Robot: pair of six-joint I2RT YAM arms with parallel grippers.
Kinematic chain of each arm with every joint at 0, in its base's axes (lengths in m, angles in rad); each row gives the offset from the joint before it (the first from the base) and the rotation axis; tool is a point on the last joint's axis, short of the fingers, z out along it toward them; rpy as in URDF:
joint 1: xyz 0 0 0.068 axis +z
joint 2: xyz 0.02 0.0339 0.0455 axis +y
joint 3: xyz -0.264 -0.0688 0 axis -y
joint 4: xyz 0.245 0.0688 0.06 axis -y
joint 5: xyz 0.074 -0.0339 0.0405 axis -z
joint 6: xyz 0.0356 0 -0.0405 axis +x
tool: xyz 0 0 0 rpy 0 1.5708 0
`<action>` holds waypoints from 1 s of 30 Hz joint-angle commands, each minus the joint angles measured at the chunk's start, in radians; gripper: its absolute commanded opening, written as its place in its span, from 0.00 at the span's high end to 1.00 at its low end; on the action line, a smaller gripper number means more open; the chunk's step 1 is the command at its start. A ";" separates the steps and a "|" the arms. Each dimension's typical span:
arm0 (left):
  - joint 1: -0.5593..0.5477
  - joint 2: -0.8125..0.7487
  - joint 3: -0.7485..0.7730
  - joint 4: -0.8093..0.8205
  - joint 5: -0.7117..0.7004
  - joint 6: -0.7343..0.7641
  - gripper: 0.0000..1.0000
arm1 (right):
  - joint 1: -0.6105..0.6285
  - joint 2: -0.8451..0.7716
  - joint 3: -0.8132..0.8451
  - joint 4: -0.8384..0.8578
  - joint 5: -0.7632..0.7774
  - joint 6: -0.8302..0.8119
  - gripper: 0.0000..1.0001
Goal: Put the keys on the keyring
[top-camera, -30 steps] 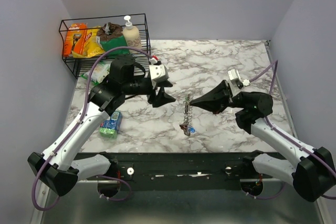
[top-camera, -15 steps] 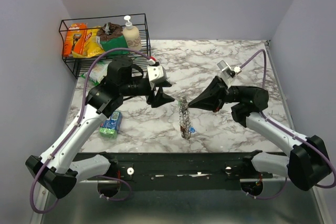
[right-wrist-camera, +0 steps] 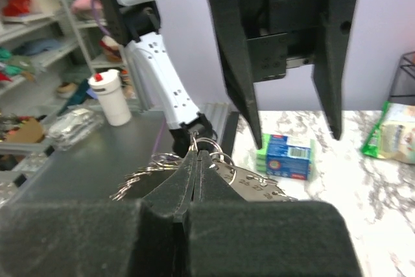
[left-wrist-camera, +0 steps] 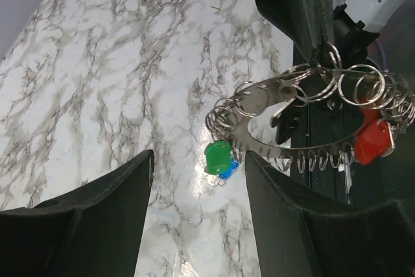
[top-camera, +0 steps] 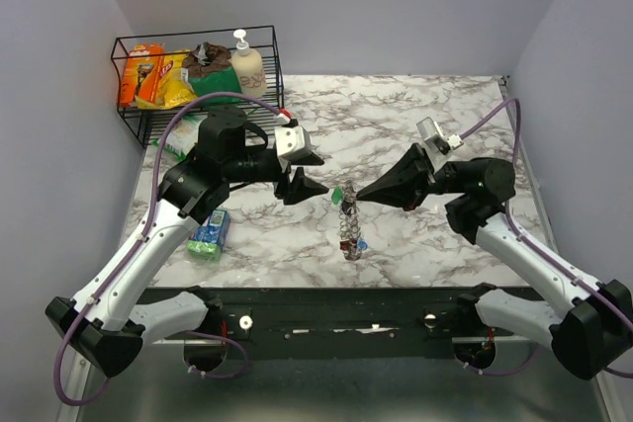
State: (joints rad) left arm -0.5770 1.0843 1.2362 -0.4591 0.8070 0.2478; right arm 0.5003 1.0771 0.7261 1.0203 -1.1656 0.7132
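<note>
Nearest me, the black rail point(top-camera: 336, 308) carrying both arm bases runs along the front edge of the white-and-grey marbled table point(top-camera: 415, 116). Just past it on the left, a small blue and green carton point(top-camera: 209, 234) lies close under the left arm. In the middle of the table the right gripper point(top-camera: 361, 194) is pinched tight on the top of a large silvery toothed metal keyring point(top-camera: 346, 222), which hangs edge-on below it. From above I cannot tell whether the ring's lower end touches the marble. The left gripper point(top-camera: 309, 188) faces the ring from just beside it, fingers spread wide with nothing between them. A green-headed key point(left-wrist-camera: 217, 156) dangles from one part of the ring, and a red-headed key point(left-wrist-camera: 373, 142) from another; a blue-headed key lies on the marble. Many small split rings crowd the rim, so it is hard to make out whether more keys hang there. Bare marble lies open behind and to the right of the ring, out to the right edge, where a pale lilac wall point(top-camera: 584, 66) stands close. In the far left corner a black wire basket point(top-camera: 195, 35) holds an orange box point(top-camera: 141, 73) and a white pump bottle point(top-camera: 246, 61). Its other contents are jumbled and partly hidden.
</note>
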 commanded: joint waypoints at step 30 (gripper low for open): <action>-0.141 0.201 0.227 -0.245 -0.123 0.022 0.42 | 0.004 -0.005 0.322 -1.385 0.406 -0.830 0.99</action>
State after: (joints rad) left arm -0.6838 1.2488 1.4315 -0.6460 0.7650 0.2733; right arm 0.5003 1.0676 1.0103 -0.3305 -0.7887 -0.0956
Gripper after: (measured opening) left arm 0.597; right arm 0.012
